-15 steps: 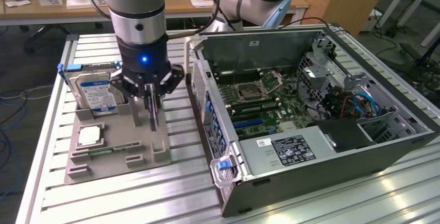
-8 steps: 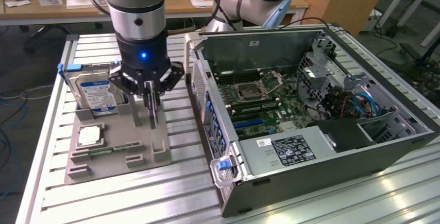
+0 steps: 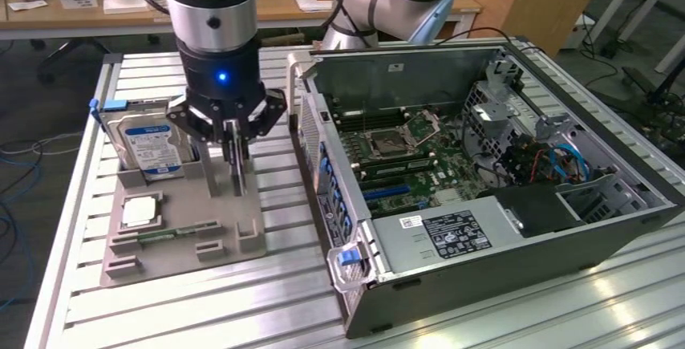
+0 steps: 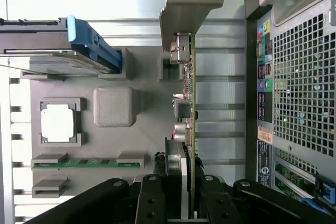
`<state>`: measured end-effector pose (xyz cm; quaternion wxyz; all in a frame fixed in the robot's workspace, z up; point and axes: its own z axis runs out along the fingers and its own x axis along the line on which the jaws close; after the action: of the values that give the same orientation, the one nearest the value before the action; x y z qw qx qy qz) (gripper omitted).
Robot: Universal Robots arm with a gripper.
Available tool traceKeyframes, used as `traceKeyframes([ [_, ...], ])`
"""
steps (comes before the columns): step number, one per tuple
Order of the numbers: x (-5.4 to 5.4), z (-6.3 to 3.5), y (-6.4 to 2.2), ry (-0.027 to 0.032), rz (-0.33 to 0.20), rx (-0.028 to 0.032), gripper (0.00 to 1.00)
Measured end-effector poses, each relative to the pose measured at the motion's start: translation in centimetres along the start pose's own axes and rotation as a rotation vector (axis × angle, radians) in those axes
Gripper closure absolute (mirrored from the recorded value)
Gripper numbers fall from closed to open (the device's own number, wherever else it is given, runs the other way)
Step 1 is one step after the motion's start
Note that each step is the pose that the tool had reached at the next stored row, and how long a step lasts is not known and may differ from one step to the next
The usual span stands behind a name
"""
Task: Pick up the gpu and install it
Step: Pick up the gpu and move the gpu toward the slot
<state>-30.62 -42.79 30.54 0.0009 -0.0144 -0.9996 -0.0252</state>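
On the exterior view's left a hard drive (image 3: 150, 144) stands in the grey holder tray (image 3: 204, 213), with a processor (image 3: 140, 212) and a memory stick (image 3: 169, 233) nearer. Right of them the gpu (image 3: 239, 180) hangs upright and edge-on above the tray. It is a thin slab with a green board edge, a dark cooler and a silver bracket (image 4: 185, 9). The gripper (image 3: 236, 155) comes from above, its jaws narrowed onto the card's two faces. The open computer case (image 3: 482, 172) lies right.
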Motion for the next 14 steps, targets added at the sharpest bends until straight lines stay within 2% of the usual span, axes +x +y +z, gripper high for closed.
traceKeyframes([
  [14,0.0,-2.38,0.11,0.0001,0.0,0.0001,0.72],
])
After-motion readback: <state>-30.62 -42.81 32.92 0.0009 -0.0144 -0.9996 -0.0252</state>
